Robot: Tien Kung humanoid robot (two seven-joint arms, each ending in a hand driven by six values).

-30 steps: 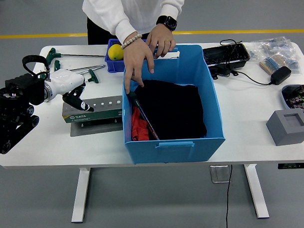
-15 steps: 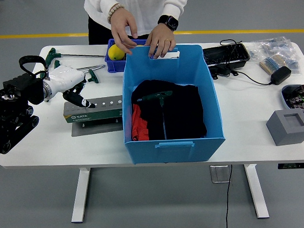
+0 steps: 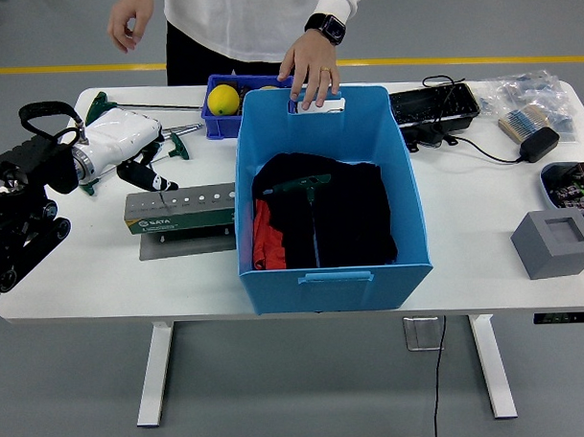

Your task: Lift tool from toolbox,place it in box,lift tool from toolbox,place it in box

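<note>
Since half a second ago: left hand (image 3: 127,152) drawn back toward the upper left, fingers loosely curled, clamped on nothing, poised just above the green toolbox (image 3: 180,210) at centre left. Green-handled tool (image 3: 301,186) lying on black cloth inside the blue box (image 3: 406,191) at frame centre. Farther up, person's hand (image 3: 310,69) gripping the box's far rim; other hand (image 3: 129,19) raised at upper left.
</note>
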